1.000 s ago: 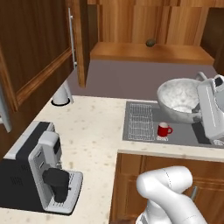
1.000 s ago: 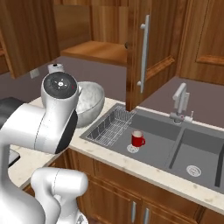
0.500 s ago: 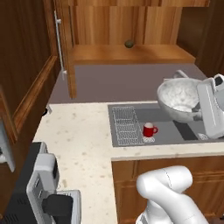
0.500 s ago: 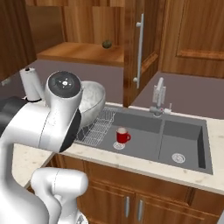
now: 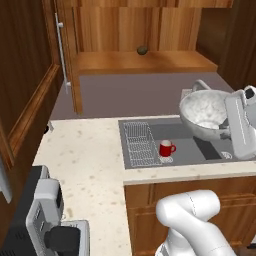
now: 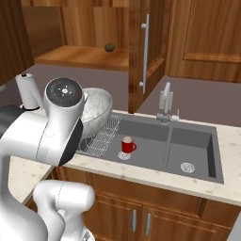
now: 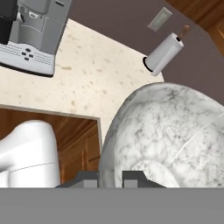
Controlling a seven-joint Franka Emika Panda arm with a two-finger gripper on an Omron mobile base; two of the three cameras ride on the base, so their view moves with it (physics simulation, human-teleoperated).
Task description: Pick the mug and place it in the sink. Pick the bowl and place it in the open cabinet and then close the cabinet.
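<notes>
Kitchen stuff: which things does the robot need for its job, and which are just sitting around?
For the job:
- bowl, held up by the fingers
- mug, already in the sink
- open cabinet

Just sitting around:
- coffee machine
- paper towel roll
- faucet
- small dark thing on the cabinet shelf

One mug (image 5: 166, 148), one bowl (image 5: 206, 114), one sink (image 6: 188, 147), one coffee machine (image 7: 33, 30), one paper towel roll (image 7: 163, 54).
</notes>
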